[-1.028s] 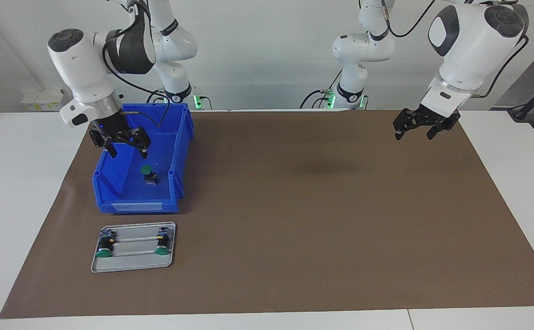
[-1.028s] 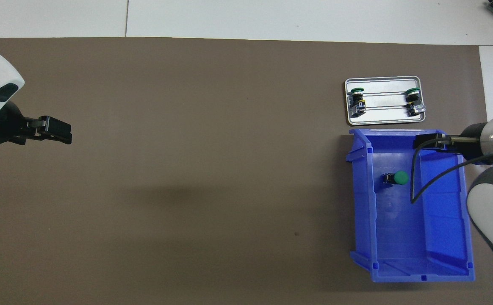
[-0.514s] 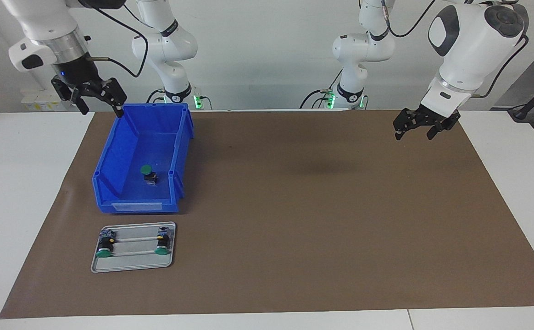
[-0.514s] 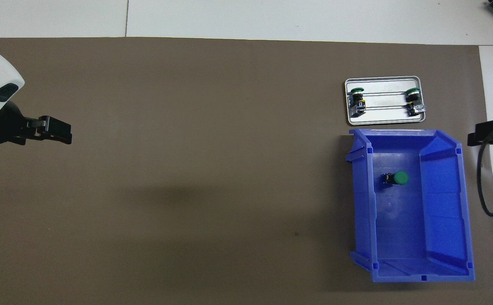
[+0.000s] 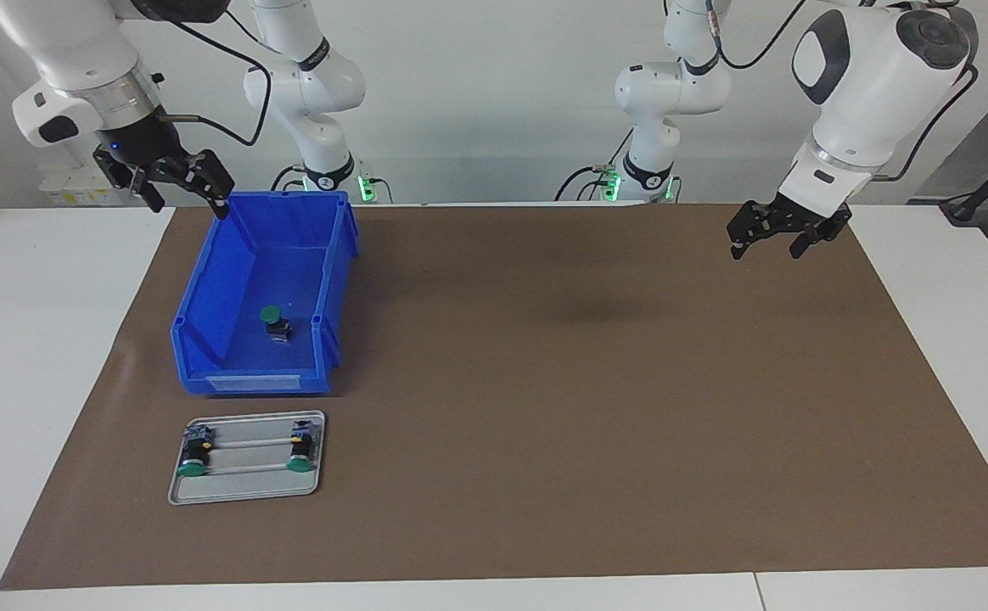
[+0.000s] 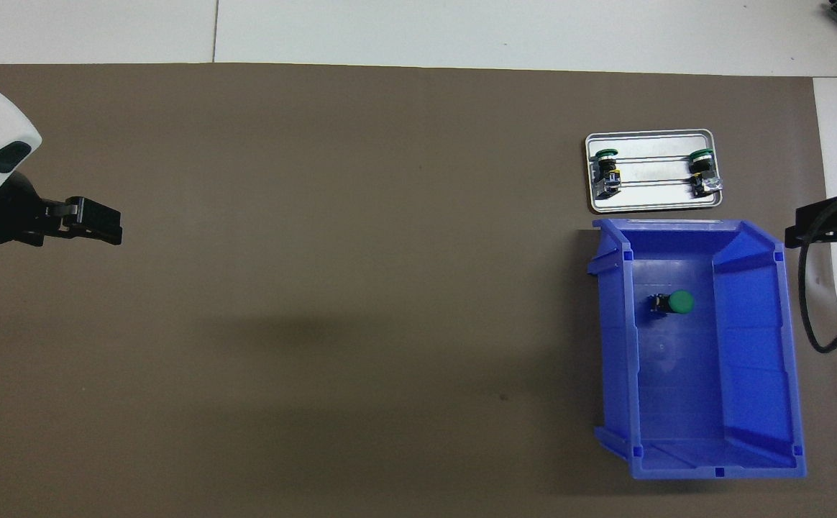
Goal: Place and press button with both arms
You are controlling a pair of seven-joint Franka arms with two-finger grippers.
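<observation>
Right hand well above button

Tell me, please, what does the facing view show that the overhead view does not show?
Only the facing view shows much of the two arms, and the right hand raised beside the blue bin, both hands open and empty. Only the overhead view shows the bin's whole floor from straight above. Both show the button lying in the bin, the metal tray with two more buttons farther from the robots, the brown mat, and the left hand waiting over the mat at its own end.
</observation>
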